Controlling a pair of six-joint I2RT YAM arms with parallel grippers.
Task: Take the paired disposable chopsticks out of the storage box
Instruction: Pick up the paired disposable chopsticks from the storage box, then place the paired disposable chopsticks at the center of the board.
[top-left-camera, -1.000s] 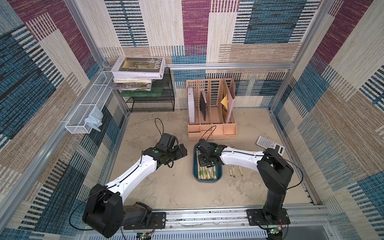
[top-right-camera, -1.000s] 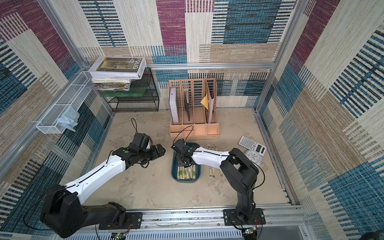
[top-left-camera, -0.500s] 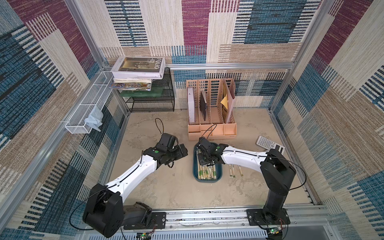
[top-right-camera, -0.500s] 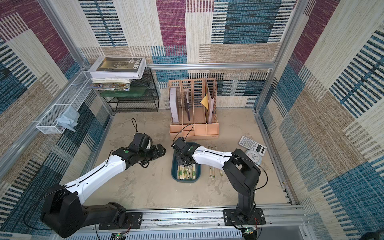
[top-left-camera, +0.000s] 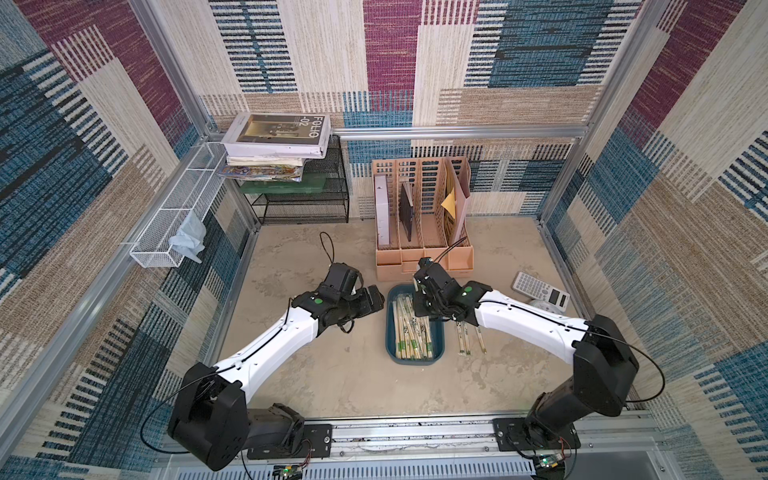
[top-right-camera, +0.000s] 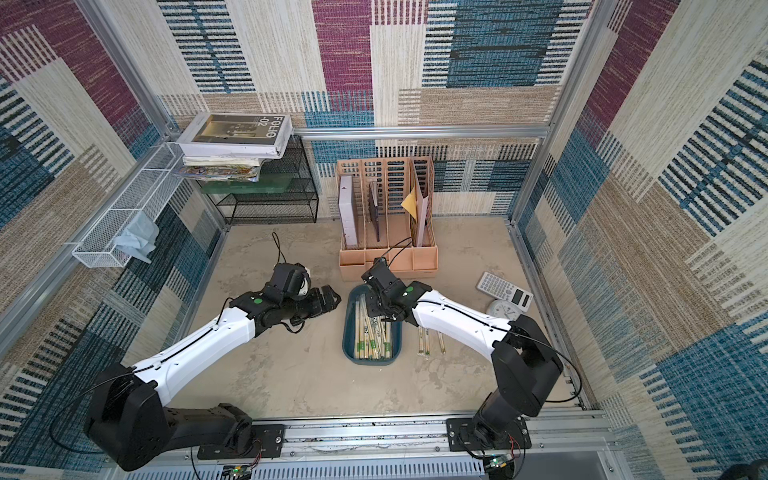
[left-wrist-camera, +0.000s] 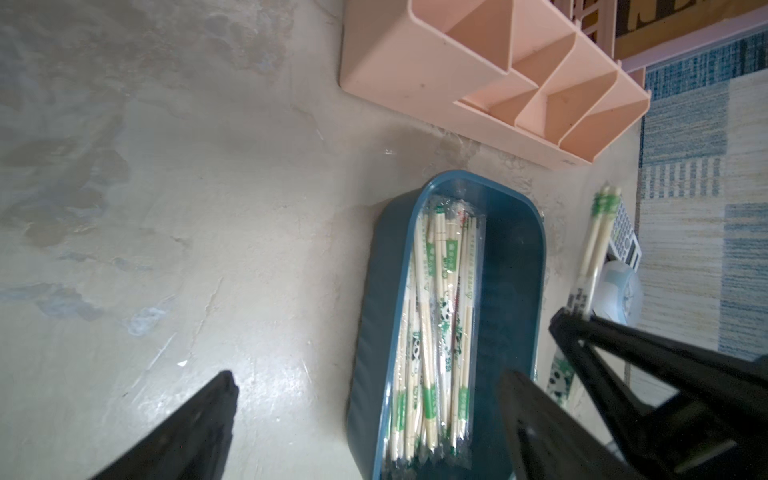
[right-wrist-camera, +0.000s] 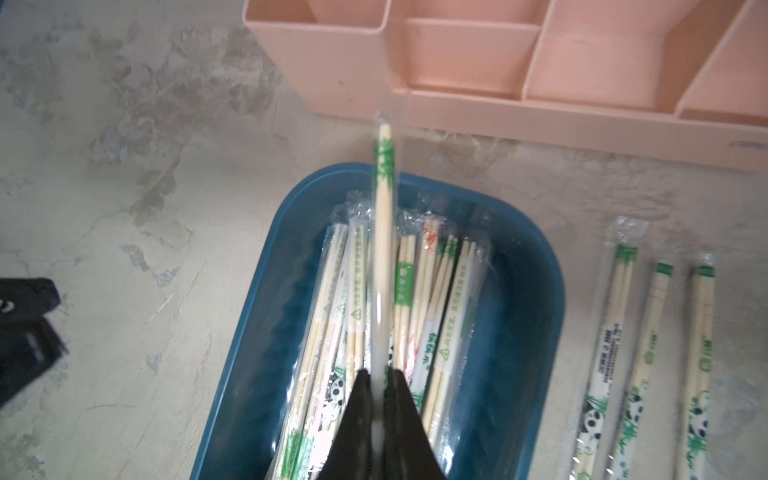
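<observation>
A: The left gripper (top-left-camera: 375, 300) hung just left of the storage box (top-left-camera: 391, 332), jaws spread wide and empty.
B: And over the box, the right gripper (right-wrist-camera: 378, 380) was clamped on one chopstick pair (right-wrist-camera: 383, 199), riding above the heap of chopsticks (right-wrist-camera: 432, 291)!
A: It pointed straight out from the fingertips along the box's length, green end toward the peach organizer (right-wrist-camera: 457, 62).
B: Three more pairs (right-wrist-camera: 658, 332) lay parallel on the table (top-left-camera: 332, 374), right of the box.
</observation>
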